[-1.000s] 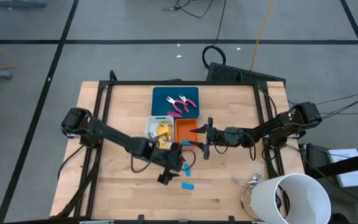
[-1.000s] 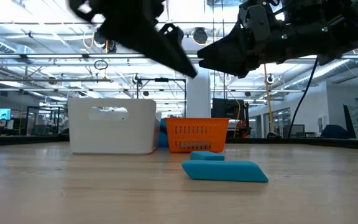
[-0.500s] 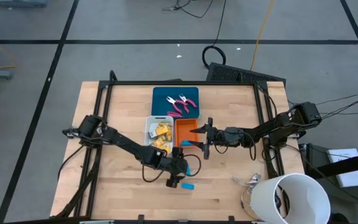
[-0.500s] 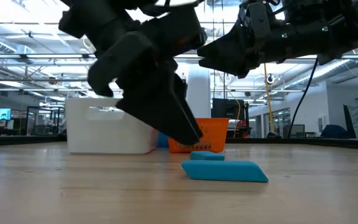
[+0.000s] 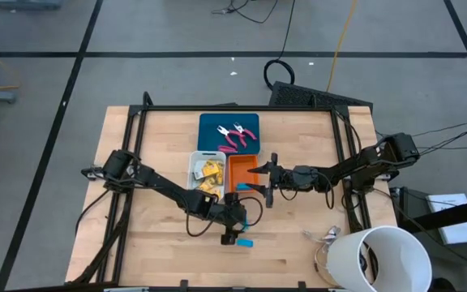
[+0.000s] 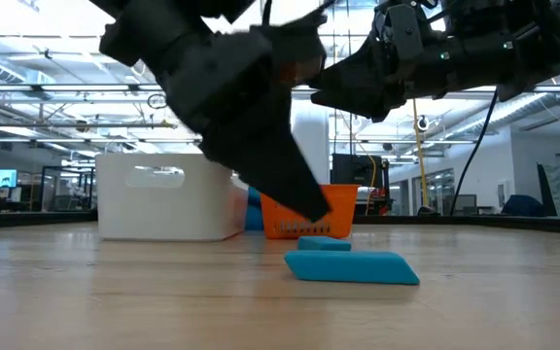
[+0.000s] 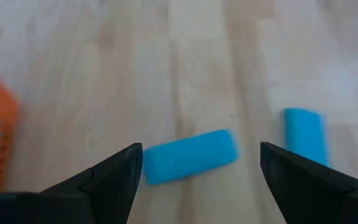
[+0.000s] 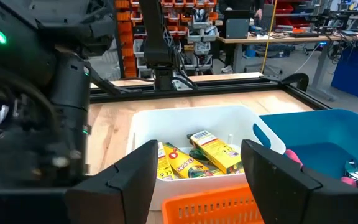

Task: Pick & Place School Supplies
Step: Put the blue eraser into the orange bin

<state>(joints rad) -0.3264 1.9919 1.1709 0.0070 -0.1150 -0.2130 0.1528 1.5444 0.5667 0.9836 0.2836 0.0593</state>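
Note:
Two blue oblong pieces lie flat on the table: one point(image 7: 190, 157) between the open fingers of my left gripper point(image 7: 201, 152), the other point(image 7: 303, 132) just outside one finger. In the high view my left gripper point(image 5: 234, 234) hovers low over the far blue piece. The low view shows both blue pieces point(image 6: 353, 267) point(image 6: 324, 244). My right gripper point(image 5: 263, 180) waits open above the orange tray point(image 5: 240, 172). Yellow pieces point(image 8: 207, 149) lie in the white tray point(image 5: 194, 165). Pink-handled pliers point(image 5: 235, 135) lie in the teal tray point(image 5: 213, 130).
A big white cup point(image 5: 379, 259) stands at the table's near right corner with some clutter point(image 5: 323, 237) beside it. The three trays sit together at the table's middle, toward the far edge. Bare wood point(image 5: 160, 251) lies near and left of the blue pieces.
My left gripper has moved toward the near edge and the right, and come down over the blue pieces, with its fingers now low on either side of one piece. My right arm has kept still.

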